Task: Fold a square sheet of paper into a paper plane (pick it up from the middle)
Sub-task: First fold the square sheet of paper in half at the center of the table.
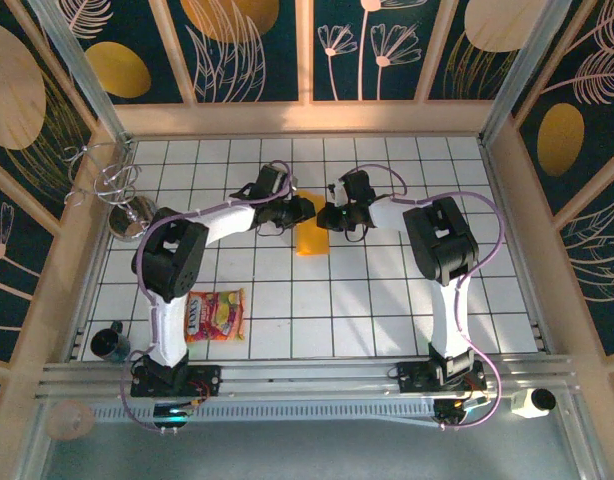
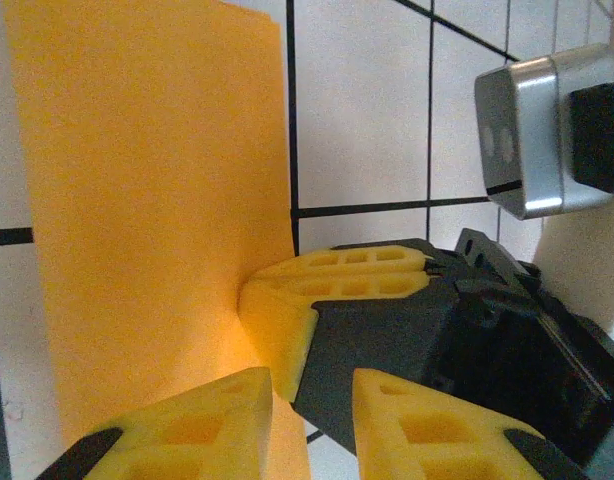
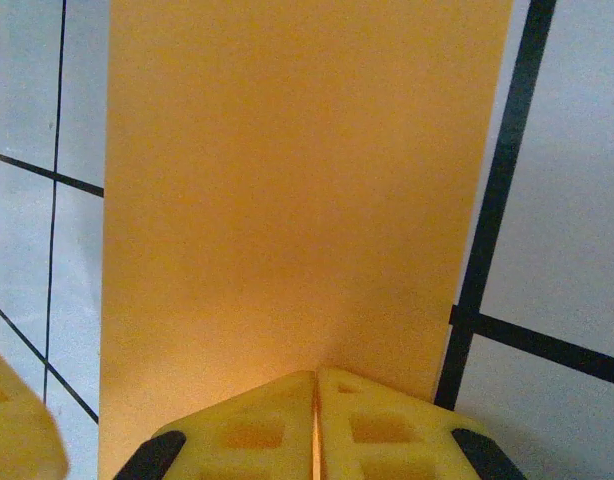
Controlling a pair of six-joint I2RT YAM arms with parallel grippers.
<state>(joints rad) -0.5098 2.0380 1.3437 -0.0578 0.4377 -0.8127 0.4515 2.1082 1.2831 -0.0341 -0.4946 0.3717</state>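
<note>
Square sheet of paper (image 1: 312, 240) pinched in right jaws, left jaws seemingly narrowly apart.

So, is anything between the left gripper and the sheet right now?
Partly. The right gripper, shut on the square sheet of paper, sits directly ahead of the left gripper, its yellow fingers just beyond the open jaws. The sheet's edge seems to run between the left fingers; nothing else intervenes.
</note>
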